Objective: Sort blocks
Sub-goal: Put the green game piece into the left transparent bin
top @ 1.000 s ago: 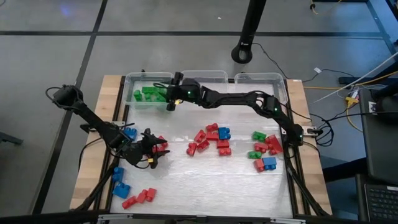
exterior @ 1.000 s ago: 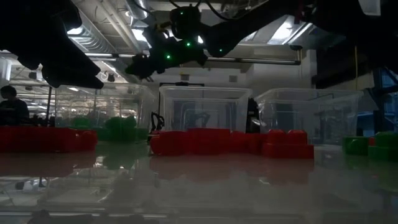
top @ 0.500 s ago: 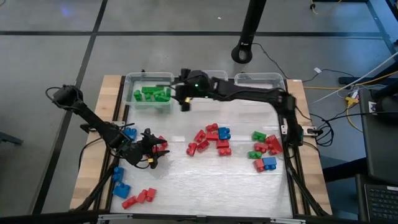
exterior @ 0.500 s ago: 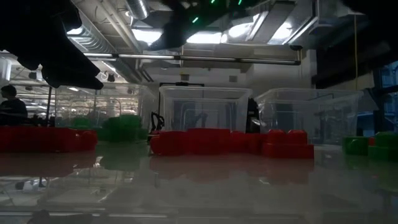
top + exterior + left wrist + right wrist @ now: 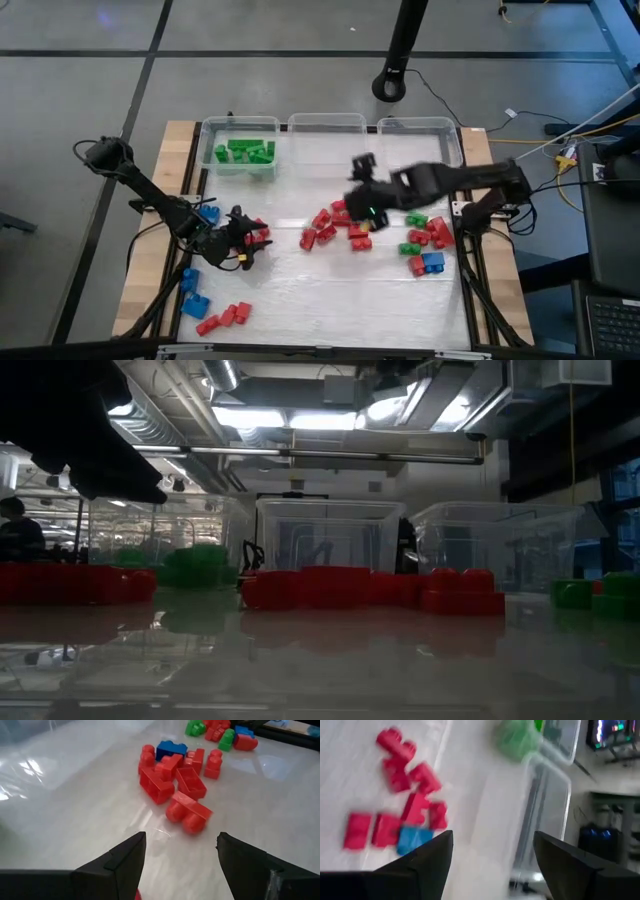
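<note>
Red, green and blue blocks lie in groups on the table: a middle heap [image 5: 338, 226], mostly red with a blue one, a right group [image 5: 425, 243], and a blue and red group [image 5: 207, 303] near the left corner. Several green blocks [image 5: 243, 151] lie in the left clear bin [image 5: 240, 122]. My left gripper [image 5: 247, 240] hovers low at the table's left, open and empty, facing the middle heap [image 5: 175, 780]. My right gripper [image 5: 358, 200] hangs open and empty above the middle heap [image 5: 402, 805]. The right wrist view also shows the green blocks [image 5: 517, 740] in their bin.
Two more clear bins, the middle one [image 5: 327, 124] and the right one [image 5: 420, 125], stand along the far edge. A few blocks [image 5: 208, 212] lie beside my left gripper. Bare table lies between the bins and the heaps and along the near edge. A black post base [image 5: 392, 85] stands beyond the table.
My right gripper has swung away from the left bin with the green blocks, first along the far edge, then toward the near right, and now hangs over the middle heap. It has left the low view.
</note>
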Controlling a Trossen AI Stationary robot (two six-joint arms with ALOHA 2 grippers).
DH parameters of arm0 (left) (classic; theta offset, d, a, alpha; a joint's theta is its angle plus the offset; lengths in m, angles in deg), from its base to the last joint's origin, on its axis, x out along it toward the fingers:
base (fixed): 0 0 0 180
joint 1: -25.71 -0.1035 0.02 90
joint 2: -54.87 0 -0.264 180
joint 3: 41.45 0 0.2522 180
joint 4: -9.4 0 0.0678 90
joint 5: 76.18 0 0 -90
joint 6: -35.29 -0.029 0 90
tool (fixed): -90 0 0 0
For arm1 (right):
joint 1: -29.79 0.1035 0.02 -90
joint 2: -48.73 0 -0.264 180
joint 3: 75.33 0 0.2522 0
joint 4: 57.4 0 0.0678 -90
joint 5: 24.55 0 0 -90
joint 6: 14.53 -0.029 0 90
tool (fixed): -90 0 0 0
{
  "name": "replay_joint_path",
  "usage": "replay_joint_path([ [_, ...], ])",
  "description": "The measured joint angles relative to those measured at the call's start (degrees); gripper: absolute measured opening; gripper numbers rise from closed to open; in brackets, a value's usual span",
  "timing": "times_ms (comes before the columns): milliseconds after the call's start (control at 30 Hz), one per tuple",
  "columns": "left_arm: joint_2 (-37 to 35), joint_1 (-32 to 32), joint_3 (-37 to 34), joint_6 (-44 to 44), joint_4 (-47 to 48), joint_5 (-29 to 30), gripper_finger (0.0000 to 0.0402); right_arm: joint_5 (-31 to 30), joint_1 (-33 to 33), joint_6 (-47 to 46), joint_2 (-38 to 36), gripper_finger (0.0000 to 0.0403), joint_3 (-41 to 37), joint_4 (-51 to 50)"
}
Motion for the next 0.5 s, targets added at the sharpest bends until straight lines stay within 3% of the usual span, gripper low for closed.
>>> replay_joint_path([
  [100,0.00,-1.05,0.00,-2.75,-1.35,0.61,0.0230,-1.71,4.72,-8.13,-0.86,0.0275,-3.64,-4.95],
  [333,0.00,-3.43,0.00,-8.07,-6.76,0.65,0.0230,2.26,13.78,-25.10,-4.37,0.0275,-19.71,-7.16],
  [500,0.00,-4.27,0.00,-12.11,-10.08,0.64,0.0230,10.84,18.65,-36.72,-7.32,0.0275,-33.01,-3.12],
])
